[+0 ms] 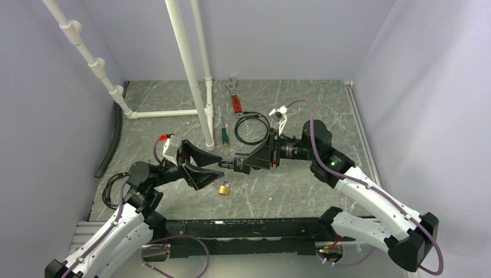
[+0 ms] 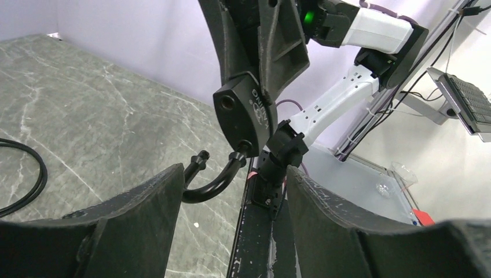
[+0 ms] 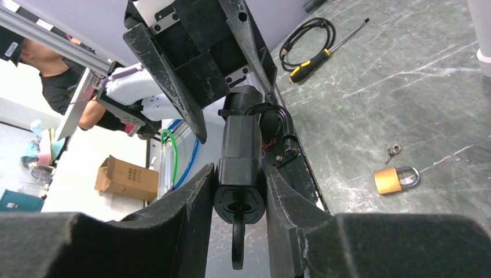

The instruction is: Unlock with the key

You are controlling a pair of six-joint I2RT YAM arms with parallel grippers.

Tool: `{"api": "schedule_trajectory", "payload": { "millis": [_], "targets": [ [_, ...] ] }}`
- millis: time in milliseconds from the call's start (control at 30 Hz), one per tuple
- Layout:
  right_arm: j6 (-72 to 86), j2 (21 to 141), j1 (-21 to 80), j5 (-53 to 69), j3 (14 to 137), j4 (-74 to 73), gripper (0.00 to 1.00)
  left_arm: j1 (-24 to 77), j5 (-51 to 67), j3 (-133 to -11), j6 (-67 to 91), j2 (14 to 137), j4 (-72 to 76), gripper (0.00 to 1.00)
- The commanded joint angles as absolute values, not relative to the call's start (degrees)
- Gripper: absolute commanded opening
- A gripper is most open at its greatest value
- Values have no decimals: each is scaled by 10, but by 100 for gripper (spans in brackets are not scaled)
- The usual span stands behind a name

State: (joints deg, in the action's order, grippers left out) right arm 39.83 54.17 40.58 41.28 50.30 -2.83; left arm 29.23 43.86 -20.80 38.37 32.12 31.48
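The right tool (image 3: 238, 171) is pinching the body of the black padlock (image 2: 243, 113) and holding it in the air above the middle of the tabletop (image 1: 301, 191), a little toward the near edge. The shackle (image 2: 211, 185) is standing open with one end free, inside the gap of the spread left tool (image 2: 234, 174); whether it is touching, I cannot tell. I am judging that the step is drawing the shackle clear. For this the left tool should be closing on the curve, not the free end, and pulling straight, with the right one gripping firmly. What looks like the key (image 3: 237, 246) is sticking out of the padlock's bottom end, on the wrist side of the right tool.
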Motion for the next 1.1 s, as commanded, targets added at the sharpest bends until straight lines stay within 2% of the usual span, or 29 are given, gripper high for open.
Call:
{"api": "schedule_trajectory", "payload": {
  "millis": [0,200,600,700,900,1000,1067],
  "targets": [
    [428,543,399,434,522,71,0,294,466,-210,385,332,355,68],
    [439,547,396,437,518,83,0,294,452,-208,373,333,336,55],
    [475,559,396,443,509,132,0,293,425,-201,376,336,339,49],
    [481,565,396,444,507,141,0,294,420,-199,381,340,345,41],
    [461,564,396,428,505,122,0,294,407,-206,390,349,333,16],
    [438,559,396,401,505,92,0,294,396,-211,398,350,320,15],
    [431,557,396,388,501,83,0,293,389,-216,398,350,300,22]
  ]
}}
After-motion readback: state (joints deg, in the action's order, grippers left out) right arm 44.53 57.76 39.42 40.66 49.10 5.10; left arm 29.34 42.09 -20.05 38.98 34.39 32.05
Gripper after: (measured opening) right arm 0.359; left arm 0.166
